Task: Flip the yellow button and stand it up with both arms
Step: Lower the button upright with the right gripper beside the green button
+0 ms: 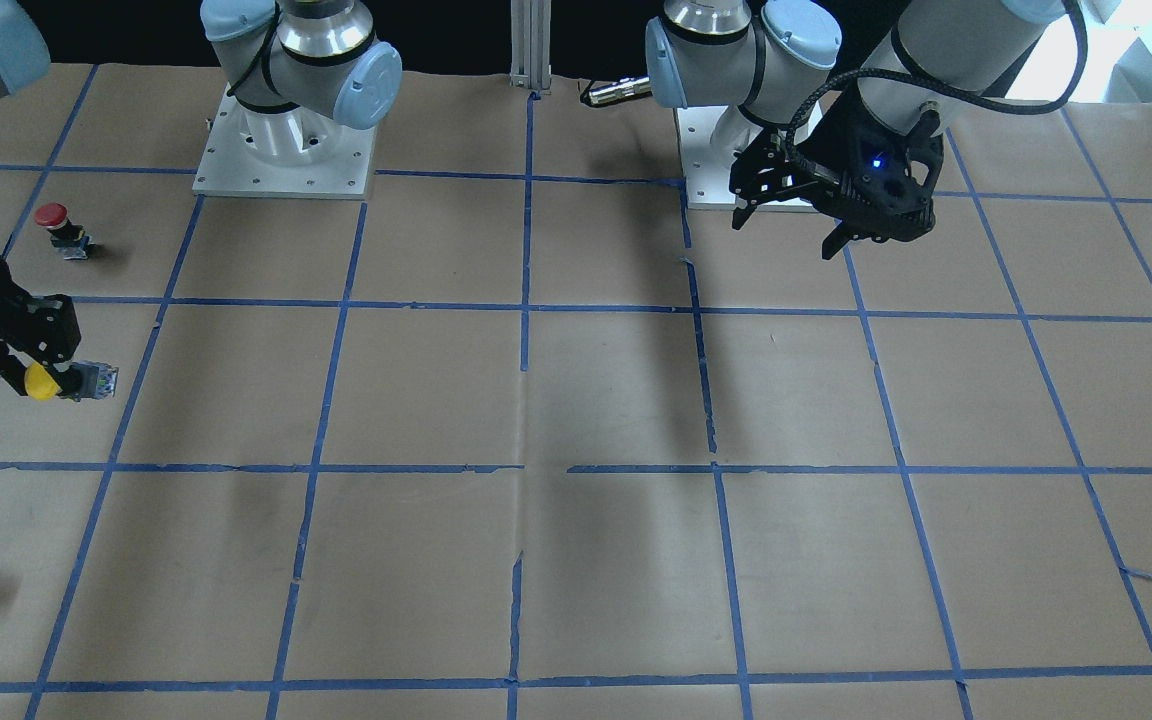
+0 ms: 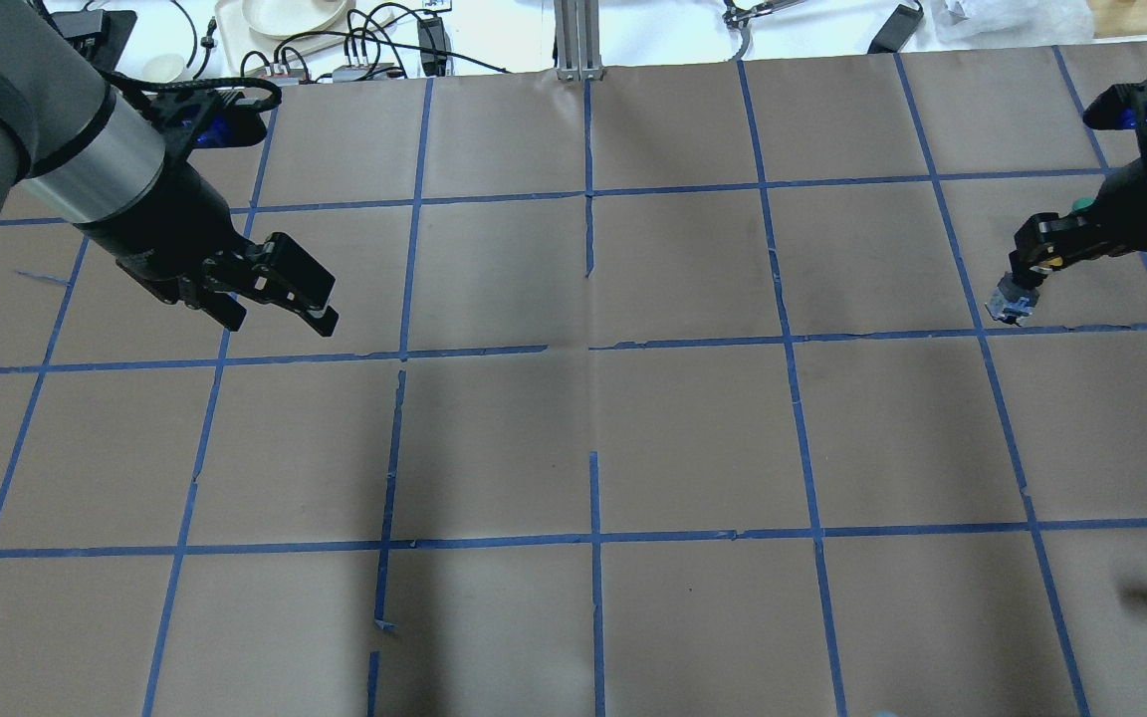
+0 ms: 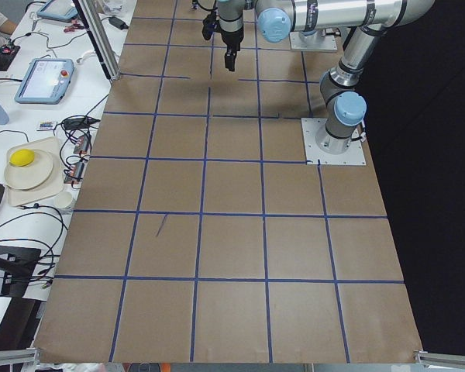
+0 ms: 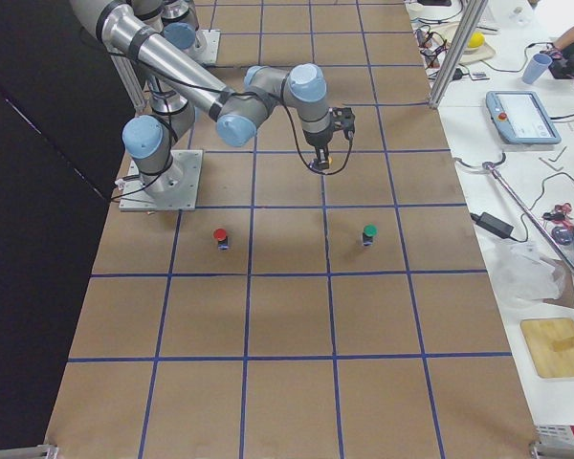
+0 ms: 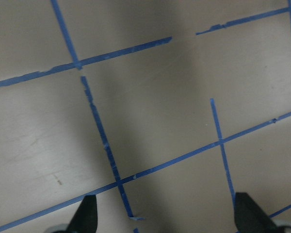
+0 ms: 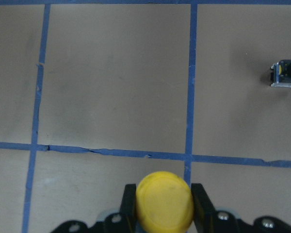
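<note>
No writing, brand or number can be read. The tablet [image 4: 521, 115], well apart from the right pincer [image 4: 318, 161], is too small to read.

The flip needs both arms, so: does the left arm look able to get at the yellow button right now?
Probably not yet. The right claw holds the yellow button near the table's right end, while the open left claw hovers far off on the left. Nothing stands between; only distance.
</note>
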Robot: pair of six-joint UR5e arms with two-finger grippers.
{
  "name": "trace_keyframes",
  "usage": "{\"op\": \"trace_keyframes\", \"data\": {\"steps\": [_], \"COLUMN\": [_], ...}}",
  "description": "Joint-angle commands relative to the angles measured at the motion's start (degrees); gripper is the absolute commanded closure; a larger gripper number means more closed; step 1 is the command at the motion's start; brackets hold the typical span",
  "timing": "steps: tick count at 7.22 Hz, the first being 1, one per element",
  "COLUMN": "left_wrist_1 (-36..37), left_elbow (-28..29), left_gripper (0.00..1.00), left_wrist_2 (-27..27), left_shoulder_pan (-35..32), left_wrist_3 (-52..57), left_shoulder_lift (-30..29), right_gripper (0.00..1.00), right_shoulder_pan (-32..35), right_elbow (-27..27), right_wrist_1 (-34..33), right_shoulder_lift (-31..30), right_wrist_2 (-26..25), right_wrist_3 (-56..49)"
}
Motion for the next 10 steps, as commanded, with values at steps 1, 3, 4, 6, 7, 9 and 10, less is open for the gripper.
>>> {"op": "trace_keyframes", "data": {"steps": [1,3,4,6,7,9,10], "left_wrist_1": [3.51,6.34,6.26,6.26,6.26,6.26,5.91], "left_elbow": [0.46,0.47,0.21,0.56,0.64,-0.40,-0.41], "left_gripper": [0.00,0.00,0.00,0.00,0.00,0.00,0.00], "left_wrist_2": [5.51,10.37,10.20,10.64,10.46,10.29,10.11], "left_shoulder_pan": [-4.38,-5.99,-5.99,-6.17,-6.08,-5.73,-5.73], "left_wrist_3": [-7.57,-8.39,-8.56,-11.19,-11.20,-11.37,-13.38], "left_shoulder_lift": [0.09,-0.27,0.17,-0.17,-0.18,-0.18,-0.26], "right_gripper": [0.84,0.84,0.85,0.85,0.85,0.85,0.85], "right_shoulder_pan": [-6.10,-11.37,-13.83,-17.88,-20.25,-22.72,-24.82], "right_elbow": [3.51,5.89,6.25,7.30,9.57,10.65,10.82], "right_wrist_1": [-4.70,-6.48,-6.48,-6.48,-6.65,-6.48,-6.22], "right_shoulder_lift": [1.87,2.84,3.10,3.28,3.19,3.19,4.06], "right_wrist_2": [1.40,6.84,9.21,15.24,20.52,23.03,22.94], "right_wrist_3": [-17.72,-39.59,-46.04,-60.98,-67.57,-75.25,-77.46]}}
